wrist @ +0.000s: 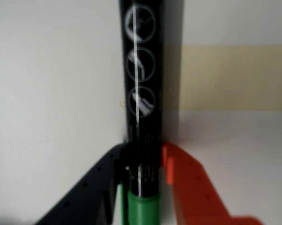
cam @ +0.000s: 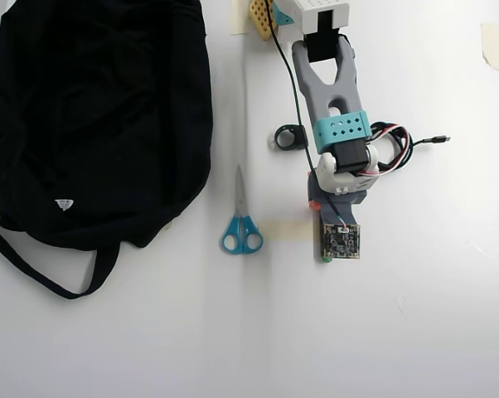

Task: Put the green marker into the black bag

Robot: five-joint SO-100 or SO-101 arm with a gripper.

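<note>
Gripper [wrist: 142, 171] closed on the marker [wrist: 142, 93], black and orange jaws clamping its barrel near the green end. Bag [cam: 92, 116] lies well apart on the surface [cam: 415, 332].

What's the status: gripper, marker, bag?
Gripper shut on marker. Bag left in overhead view, marker not in yet. Scissors lie between arm and bag.
</note>
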